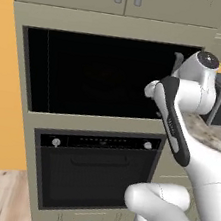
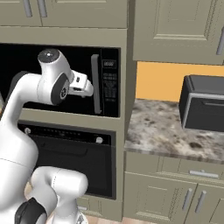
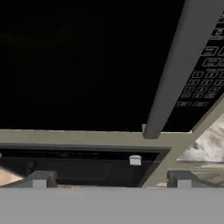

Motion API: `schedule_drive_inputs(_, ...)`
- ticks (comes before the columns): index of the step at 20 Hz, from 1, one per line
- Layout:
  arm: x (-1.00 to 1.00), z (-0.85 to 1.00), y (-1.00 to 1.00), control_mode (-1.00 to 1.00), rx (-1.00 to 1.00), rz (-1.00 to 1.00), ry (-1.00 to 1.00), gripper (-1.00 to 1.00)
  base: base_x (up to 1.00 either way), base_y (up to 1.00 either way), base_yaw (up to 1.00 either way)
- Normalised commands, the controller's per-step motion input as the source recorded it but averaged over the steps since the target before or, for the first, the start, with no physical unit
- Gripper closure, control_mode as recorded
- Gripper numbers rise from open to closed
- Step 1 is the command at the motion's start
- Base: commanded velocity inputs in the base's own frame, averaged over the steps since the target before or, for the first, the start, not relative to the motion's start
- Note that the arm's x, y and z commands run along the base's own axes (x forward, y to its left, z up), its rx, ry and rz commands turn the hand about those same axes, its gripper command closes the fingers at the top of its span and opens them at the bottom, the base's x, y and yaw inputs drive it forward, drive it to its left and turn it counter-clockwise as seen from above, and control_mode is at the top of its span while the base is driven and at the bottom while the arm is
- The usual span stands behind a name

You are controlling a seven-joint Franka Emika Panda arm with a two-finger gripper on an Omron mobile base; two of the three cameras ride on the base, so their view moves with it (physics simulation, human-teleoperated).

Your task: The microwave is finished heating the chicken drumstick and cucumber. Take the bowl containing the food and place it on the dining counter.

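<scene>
Hand view gave me the clearest read: the gripper (image 3: 111, 183) had its two dark tips set far apart, fully spread, with nothing between them. Straight ahead of them stood the microwave (image 3: 87, 65), its dark glass door closed, and I took that built-in box as my landmark. Its grey handle (image 3: 173, 65) ran across the picture just beside the button panel (image 3: 205, 65), and the tips sat short of the handle, not touching it. Below the microwave I saw the black oven (image 1: 95, 168) with its two pale knobs, door closed as well. From the right base view, the white arm (image 2: 52, 87) reached in front of the microwave door, the hand pointing at the handle from close by. To the right of the microwave lay a speckled marble counter (image 2: 166, 131), carrying a small dark toaster oven (image 2: 203, 105). Through the dark glass I could not make out the bowl or the food.
</scene>
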Motion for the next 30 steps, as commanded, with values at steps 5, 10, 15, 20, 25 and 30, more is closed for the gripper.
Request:
schedule_drive_inputs(5,0.74,0.05,-0.67,-1.0,0.0,0.0,-0.16,-1.0,0.0,0.0,0.0)
schedule_drive_inputs(10,0.76,0.0,-0.3,-1.0,0.0,0.0,-0.1,-1.0,0.0,0.0,0.0)
schedule_drive_inputs(15,0.79,-0.06,-0.05,-1.0,0.0,0.0,-0.02,-1.0,0.0,0.0,0.0)
schedule_drive_inputs(20,0.74,-0.06,0.0,-1.0,0.0,0.0,0.0,-1.0,0.0,0.0,0.0)
schedule_drive_inputs(25,0.48,-0.09,0.0,-1.0,-0.01,0.0,-0.01,1.0,0.0,0.0,0.0)
schedule_drive_inputs(30,0.13,-0.22,0.0,-1.0,-0.09,0.0,-0.15,1.0,0.0,0.0,0.0)
